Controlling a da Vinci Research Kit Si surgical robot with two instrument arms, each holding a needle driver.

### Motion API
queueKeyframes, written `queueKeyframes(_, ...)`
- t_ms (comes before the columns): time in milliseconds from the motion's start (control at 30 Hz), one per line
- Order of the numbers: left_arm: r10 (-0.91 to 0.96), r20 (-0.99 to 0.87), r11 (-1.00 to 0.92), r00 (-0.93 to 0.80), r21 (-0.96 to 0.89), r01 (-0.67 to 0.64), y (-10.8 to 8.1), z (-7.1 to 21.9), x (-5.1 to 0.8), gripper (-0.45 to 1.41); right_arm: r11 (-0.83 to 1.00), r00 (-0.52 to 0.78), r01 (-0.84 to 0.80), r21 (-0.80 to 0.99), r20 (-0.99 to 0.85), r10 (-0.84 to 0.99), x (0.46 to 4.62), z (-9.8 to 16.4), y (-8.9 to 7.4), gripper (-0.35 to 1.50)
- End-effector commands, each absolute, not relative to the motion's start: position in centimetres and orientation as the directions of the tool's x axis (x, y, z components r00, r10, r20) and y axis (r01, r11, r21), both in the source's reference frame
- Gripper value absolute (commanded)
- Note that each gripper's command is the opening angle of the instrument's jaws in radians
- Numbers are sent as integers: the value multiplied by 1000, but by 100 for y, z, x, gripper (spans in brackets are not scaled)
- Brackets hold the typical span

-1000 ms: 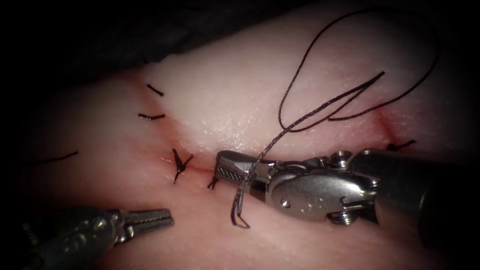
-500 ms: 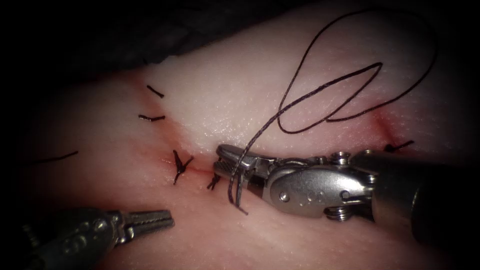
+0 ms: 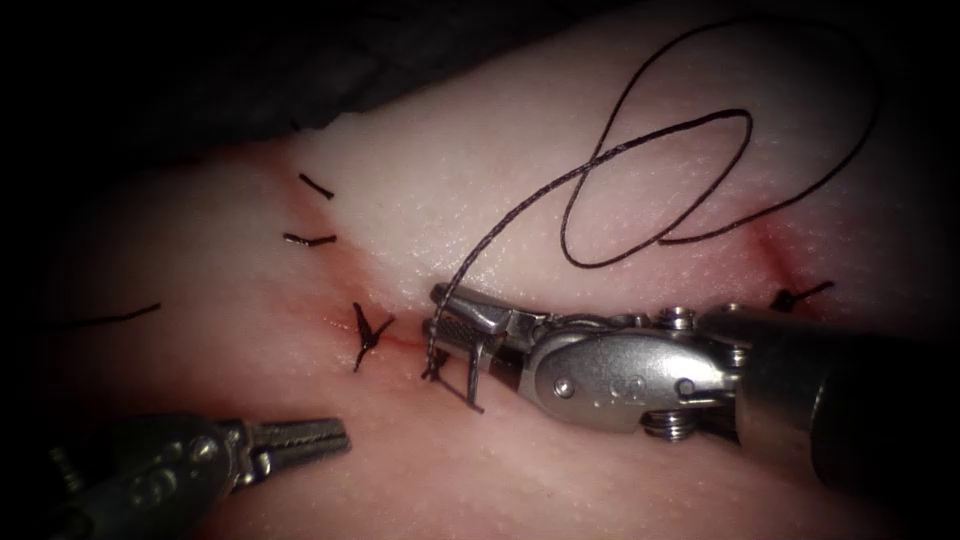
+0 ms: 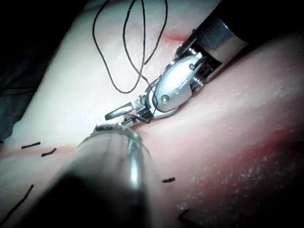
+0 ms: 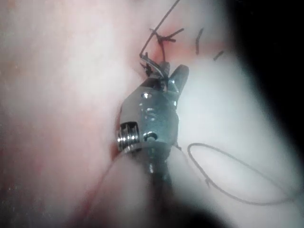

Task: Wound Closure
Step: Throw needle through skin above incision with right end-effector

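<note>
Two tools are at the tissue [image 3: 620, 200]: the right tool [image 3: 452, 332], its tip beside the cut [image 3: 400, 338], and the left tool [image 3: 300, 437], well below the cut. One long thread [image 3: 600, 150] lies in loops above the cut and runs down through the right tool's parted jaws. Two tied stitches sit on the cut: one knot [image 3: 368, 336] just left of the right tool, another knot [image 3: 432, 368] at its tip. Four short cut ends of thread lie apart from the cut: three up and to its left [image 3: 316, 186] [image 3: 308, 239] [image 3: 115, 318], one far to its left [image 3: 800, 294].
</note>
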State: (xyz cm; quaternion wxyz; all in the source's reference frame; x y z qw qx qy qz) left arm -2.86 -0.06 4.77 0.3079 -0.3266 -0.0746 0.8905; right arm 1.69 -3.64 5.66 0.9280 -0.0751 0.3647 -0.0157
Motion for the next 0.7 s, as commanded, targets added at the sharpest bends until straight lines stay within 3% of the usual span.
queueKeyframes(33,595,-539,-800,-596,-332,-500,3,480,-291,-45,988,738,-22,-155,-669,-88,173,572,-362,-35)
queueKeyframes(700,590,-539,-804,-601,-328,-496,3,480,-291,-45,981,766,81,-174,-620,-173,164,569,-408,-35)
